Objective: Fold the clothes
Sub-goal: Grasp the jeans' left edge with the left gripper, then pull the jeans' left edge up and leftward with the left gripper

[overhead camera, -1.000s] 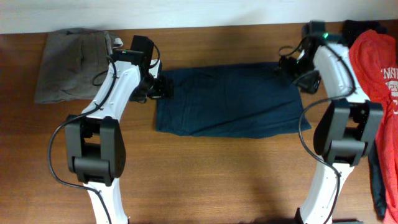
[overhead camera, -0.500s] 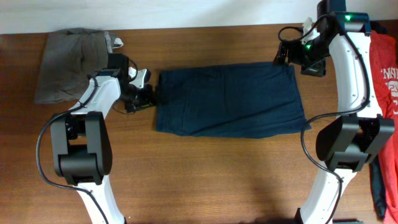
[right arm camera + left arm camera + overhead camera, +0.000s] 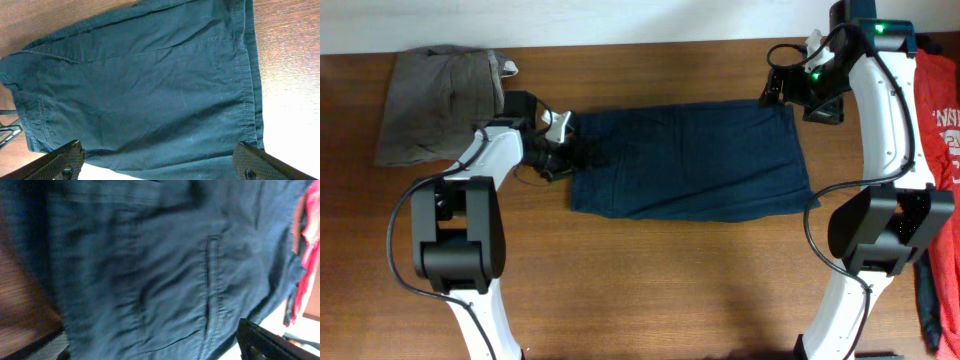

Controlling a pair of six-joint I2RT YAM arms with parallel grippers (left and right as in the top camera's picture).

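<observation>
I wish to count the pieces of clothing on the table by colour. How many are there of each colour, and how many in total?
Navy blue garment: 1
Grey-khaki garment: 1
Red T-shirt: 1
Total: 3

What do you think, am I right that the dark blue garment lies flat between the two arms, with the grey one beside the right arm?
Not quite. The overhead view shows the grey garment beside the left arm, beyond the left gripper; the red shirt is what lies beside the right arm. The dark blue garment does lie flat between the arms.
</observation>
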